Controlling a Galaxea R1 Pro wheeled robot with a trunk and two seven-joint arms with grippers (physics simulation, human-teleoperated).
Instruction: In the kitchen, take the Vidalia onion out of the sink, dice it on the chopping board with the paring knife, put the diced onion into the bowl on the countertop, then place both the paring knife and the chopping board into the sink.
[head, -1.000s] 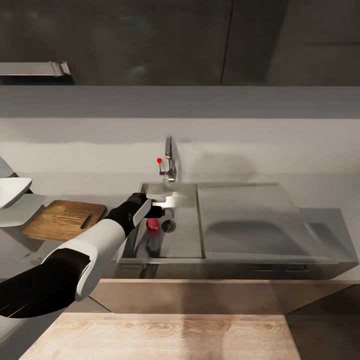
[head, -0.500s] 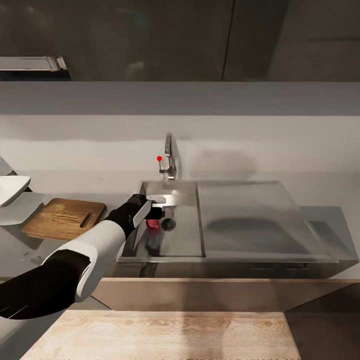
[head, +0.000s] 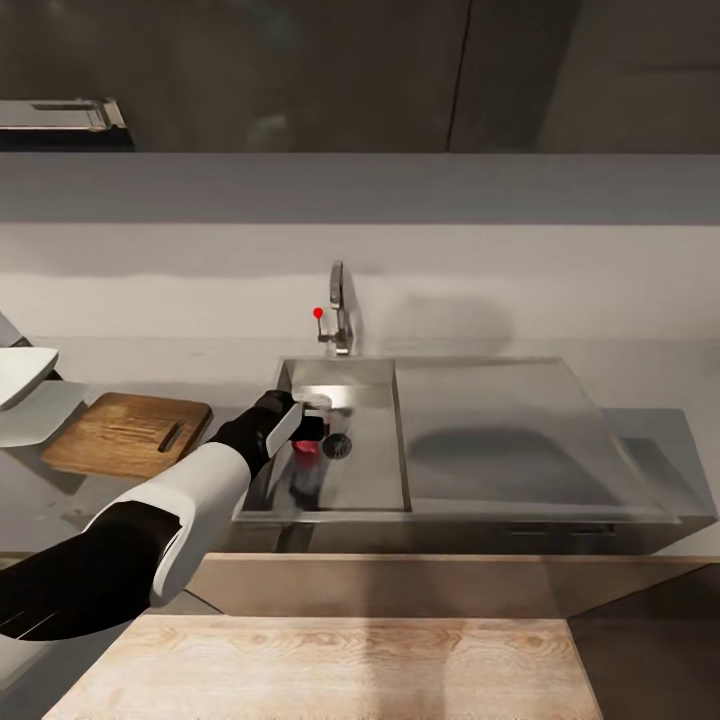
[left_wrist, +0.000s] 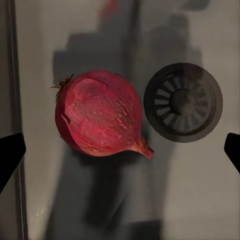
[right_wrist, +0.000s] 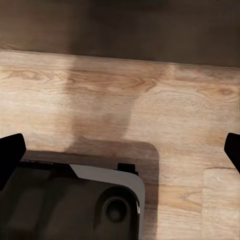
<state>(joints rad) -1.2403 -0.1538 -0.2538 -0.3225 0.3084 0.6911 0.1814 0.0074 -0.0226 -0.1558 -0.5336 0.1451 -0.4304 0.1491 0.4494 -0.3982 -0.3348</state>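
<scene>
Onion sits in the sink, a small red ball just left of the dark drain, so the first step is not yet done. From the head view the left gripper hangs directly over it inside the basin. To the left, on the grey countertop, lies the brown wooden board with rounded corners and a slim dark handle slot. Part of the white bowl shows at the far left edge. Taking out, dicing, filling the bowl and putting knife and board in the sink all remain, as far as I can judge. The chrome tap with its red knob stands at the basin's far rim.

Left wrist view: the onion is papery, finely ribbed, with a dry root tuft at one end and a pointed tip toward the drain — a round slotted grate. The steel floor is smooth and shadowed. The two dark fingertips stand wide apart, holding nothing, the onion between them but untouched.

Right wrist view: pale wood-grain floor and the robot's dark base; the right gripper is spread wide — empty.
</scene>
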